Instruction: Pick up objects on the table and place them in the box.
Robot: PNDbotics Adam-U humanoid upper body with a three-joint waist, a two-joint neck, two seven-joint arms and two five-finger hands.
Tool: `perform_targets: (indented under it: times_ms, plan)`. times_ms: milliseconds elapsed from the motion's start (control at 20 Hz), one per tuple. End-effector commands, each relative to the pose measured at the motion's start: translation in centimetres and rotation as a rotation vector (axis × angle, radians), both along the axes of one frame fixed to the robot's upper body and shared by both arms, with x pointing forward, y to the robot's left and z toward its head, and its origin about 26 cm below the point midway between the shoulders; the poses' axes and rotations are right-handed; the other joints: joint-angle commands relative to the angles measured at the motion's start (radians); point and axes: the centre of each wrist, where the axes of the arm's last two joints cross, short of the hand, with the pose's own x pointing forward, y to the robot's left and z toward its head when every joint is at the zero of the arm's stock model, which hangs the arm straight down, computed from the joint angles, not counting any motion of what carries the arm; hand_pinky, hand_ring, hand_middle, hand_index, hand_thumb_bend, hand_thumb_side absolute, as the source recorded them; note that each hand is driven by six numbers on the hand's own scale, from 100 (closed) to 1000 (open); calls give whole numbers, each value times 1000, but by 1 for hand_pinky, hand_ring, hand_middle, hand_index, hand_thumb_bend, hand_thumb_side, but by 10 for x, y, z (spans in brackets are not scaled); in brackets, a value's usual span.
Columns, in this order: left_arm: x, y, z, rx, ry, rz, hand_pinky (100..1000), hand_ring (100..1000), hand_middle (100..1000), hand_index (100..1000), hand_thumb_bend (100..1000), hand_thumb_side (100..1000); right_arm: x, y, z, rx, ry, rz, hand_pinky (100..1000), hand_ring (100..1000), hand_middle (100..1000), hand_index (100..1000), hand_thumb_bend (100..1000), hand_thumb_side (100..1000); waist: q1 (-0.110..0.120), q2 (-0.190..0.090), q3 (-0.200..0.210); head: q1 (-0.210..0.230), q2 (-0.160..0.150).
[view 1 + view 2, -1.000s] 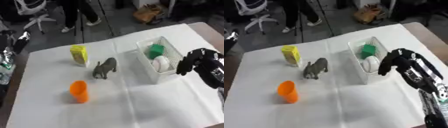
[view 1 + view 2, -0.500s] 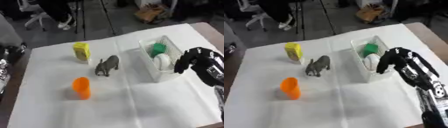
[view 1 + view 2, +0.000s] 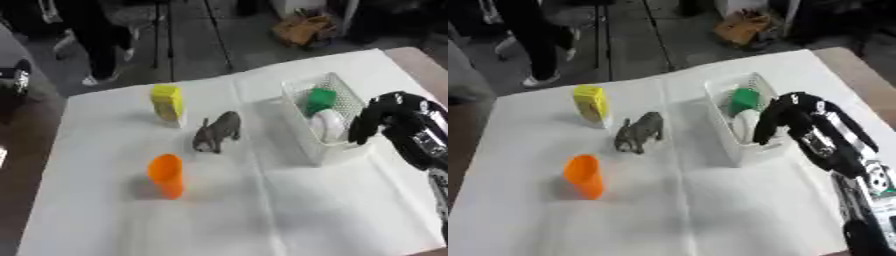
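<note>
Right hand (image 3: 378,120) hangs at frame right, fingers curled down, grasping nothing, beside the white basket (image 3: 308,140) holding a green block (image 3: 320,98) and white ball (image 3: 329,125).

Carton (image 3: 167,104), animal figure (image 3: 218,132) and cup (image 3: 166,175) left of the basket (image 3: 297,131) on the table (image 3: 289,210).

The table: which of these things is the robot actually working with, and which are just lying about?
For the job: yellow carton, grey toy animal, orange cup, white box, with a green item and white item inside, right hand.

Lying about: brown bag on the floor.
</note>
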Motion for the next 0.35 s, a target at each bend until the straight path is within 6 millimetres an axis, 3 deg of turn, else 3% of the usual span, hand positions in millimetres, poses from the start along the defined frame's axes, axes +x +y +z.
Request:
perform_targets:
  times_ms: [50, 300, 350]
  plan:
    - [-7, 2, 21, -21, -118, -32, 588, 695, 745, 803, 448, 1000, 0, -5, 14, -21, -44, -1, 468, 440, 453, 683, 189, 647, -20, -26, 10, 4, 16]
    - [-24, -16, 16, -81, -235, -135, 590, 696, 741, 799, 451, 1000, 0, -6, 15, -14, -46, -8, 474, 454, 495, 728, 193, 648, -24, -27, 30, 14, 38]
    - [-28, -17, 18, -94, -247, -151, 590, 695, 740, 797, 455, 1000, 0, -6, 15, -14, -47, -9, 478, 471, 543, 761, 199, 645, -24, -27, 30, 15, 40]
